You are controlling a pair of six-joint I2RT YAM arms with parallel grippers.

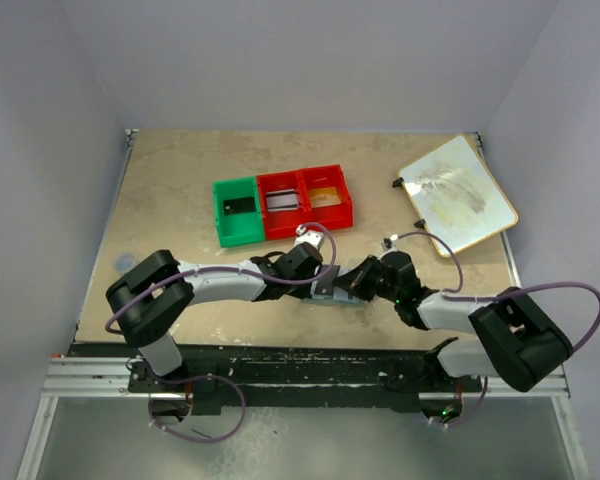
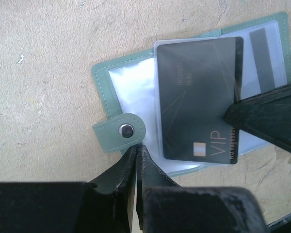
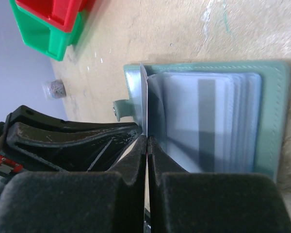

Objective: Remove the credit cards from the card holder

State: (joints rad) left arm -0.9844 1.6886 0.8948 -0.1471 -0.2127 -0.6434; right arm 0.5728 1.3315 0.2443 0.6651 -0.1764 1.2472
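Observation:
The grey-green card holder [image 2: 103,80] lies open on the table between my two arms [image 1: 346,298]. My left gripper [image 2: 137,148] is shut on its near edge just below the snap tab [image 2: 121,131]. My right gripper [image 3: 146,139] is shut on a dark "VIP" credit card [image 2: 196,97] in a clear sleeve, holding that page upright off the holder [image 3: 274,111]. Another card with a dark stripe [image 3: 206,121] sits in the sleeves beneath. The right finger [image 2: 266,119] shows in the left wrist view.
A green bin [image 1: 238,212] and a two-part red bin [image 1: 305,200] stand behind the arms, with a card lying in the green one and one in the nearer red part. A large cream board [image 1: 458,193] lies at the back right.

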